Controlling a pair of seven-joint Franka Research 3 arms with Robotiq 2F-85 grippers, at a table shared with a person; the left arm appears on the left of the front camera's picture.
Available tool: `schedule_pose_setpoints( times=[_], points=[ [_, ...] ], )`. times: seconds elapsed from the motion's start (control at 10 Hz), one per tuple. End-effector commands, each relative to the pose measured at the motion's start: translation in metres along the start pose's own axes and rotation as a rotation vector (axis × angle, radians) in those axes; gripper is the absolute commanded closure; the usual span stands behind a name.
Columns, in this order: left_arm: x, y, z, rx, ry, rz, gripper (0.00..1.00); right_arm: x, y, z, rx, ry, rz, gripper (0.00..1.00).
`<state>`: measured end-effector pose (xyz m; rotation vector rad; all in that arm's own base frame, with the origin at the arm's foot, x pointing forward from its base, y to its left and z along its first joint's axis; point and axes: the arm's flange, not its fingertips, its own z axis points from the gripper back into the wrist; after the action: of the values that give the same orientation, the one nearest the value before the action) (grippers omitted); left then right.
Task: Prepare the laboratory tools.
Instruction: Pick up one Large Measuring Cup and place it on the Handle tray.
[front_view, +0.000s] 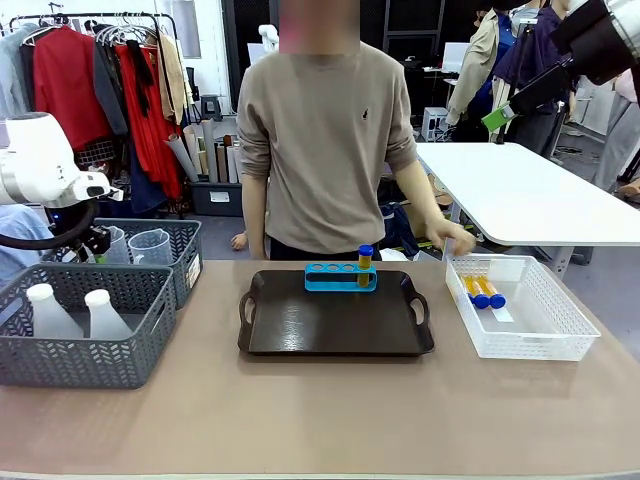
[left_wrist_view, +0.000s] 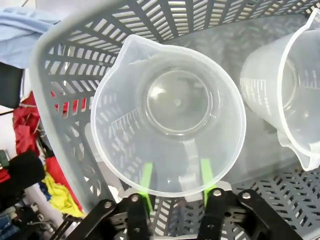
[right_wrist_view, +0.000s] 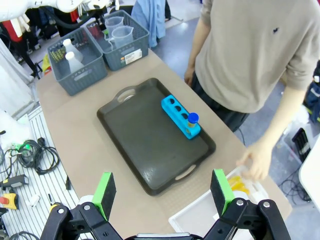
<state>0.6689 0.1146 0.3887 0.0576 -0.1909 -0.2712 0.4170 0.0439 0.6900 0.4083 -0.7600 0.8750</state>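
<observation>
Brown table (front_view: 320, 420) is carrying a dark tray (front_view: 300, 330) at its centre, and a blue rack (front_view: 335, 277) is lying along the tray's far edge. One amber tube (front_view: 365, 262) with a blue cap is standing upright in the hole at the rack's right end.

Right of the tray, a white mesh basket (front_view: 520, 345) is holding two amber tubes (front_view: 480, 291), which are lying side by side near its far left corner. The person's hand (front_view: 455, 238) is hovering at that corner. Contact with the basket: cannot tell, as the hand is blurred.

Left of the tray, two grey baskets are sitting one behind the other. The near grey basket (front_view: 80, 355) is holding two white flasks (front_view: 45, 312) upright.

The far grey basket (front_view: 180, 265) is holding the clear beaker (left_wrist_view: 170, 115), which is standing upright with its spout on the side away from the fingers. A second beaker (left_wrist_view: 285, 90) is standing just beside it.

The left gripper (left_wrist_view: 176, 177) is reaching down into this basket. Its green pads (left_wrist_view: 146, 180) are sitting on either side of the beaker's handle (left_wrist_view: 189, 162), seen through the plastic. Whether they are pressing on it: cannot tell.

The right gripper (right_wrist_view: 163, 192) is hanging high above the table's right end. Its jaws are standing wide apart and are holding nothing.
</observation>
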Motion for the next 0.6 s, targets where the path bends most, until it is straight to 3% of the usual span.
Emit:
schedule_pose_setpoints(
  times=[0.0,0.5],
  points=[
    [-0.002,0.004,0.002,-0.002,-0.020,-0.001,1.00,0.001,0.000,0.001,0.012,-0.017,-0.001,0.00],
    [-0.006,0.001,0.019,-0.009,-0.045,-0.003,1.00,0.001,0.000,0.001,0.012,-0.017,-0.001,0.00]
  ],
)
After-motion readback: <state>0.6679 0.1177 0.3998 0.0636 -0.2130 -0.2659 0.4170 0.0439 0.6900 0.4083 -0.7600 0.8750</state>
